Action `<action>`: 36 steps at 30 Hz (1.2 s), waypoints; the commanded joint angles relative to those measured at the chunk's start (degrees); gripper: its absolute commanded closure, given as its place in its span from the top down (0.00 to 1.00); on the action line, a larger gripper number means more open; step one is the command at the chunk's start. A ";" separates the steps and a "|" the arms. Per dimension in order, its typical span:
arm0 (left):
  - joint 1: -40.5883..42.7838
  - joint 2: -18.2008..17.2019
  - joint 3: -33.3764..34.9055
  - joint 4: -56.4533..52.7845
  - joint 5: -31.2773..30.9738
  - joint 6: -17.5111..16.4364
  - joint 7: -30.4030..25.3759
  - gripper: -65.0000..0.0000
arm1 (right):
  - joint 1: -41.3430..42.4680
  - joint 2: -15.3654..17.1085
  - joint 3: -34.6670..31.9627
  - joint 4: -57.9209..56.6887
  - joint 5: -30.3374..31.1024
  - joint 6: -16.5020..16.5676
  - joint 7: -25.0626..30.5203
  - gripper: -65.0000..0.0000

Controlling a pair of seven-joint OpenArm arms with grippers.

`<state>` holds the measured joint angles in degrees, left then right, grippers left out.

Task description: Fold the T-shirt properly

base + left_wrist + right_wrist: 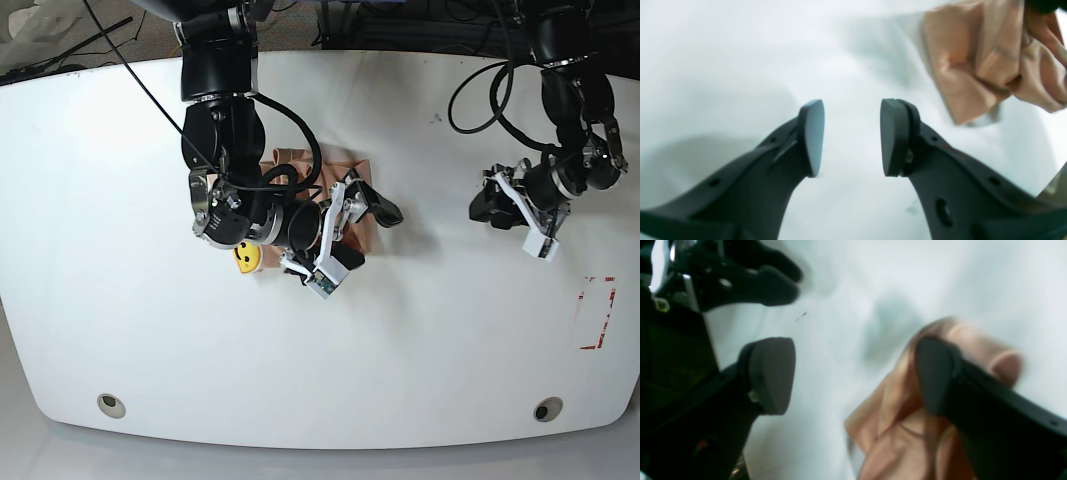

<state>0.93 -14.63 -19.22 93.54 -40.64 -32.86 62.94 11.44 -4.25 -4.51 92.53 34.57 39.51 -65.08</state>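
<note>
The T-shirt (pixel 296 158) lies as a small peach bundle left of the table's middle, mostly hidden under my right arm. Its yellow face print (pixel 247 257) shows at the near edge. My right gripper (pixel 362 232) hangs over the bundle's right side with its jaws wide apart. In the right wrist view the right gripper (pixel 853 373) is open and peach T-shirt (pixel 907 440) cloth lies behind one finger (pixel 933 376). My left gripper (pixel 480 212) is far off to the right. The left gripper (pixel 851 136) is open and empty over bare table, with the T-shirt (pixel 973 66) beyond it.
The white table (pixel 420 340) has two round holes near its front edge (pixel 111 405) (pixel 546 409). A red tape mark (pixel 598 312) sits at the right. Black cables trail along the back edge behind both arms.
</note>
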 commanded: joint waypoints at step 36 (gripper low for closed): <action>-0.62 -2.47 10.04 1.28 2.97 -0.15 -1.35 0.38 | 0.47 2.62 -1.42 -9.76 1.35 0.49 9.91 0.40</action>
<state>1.13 -16.45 -8.95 93.62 -36.64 -32.82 62.59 8.86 0.23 -4.78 84.23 34.35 39.62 -58.02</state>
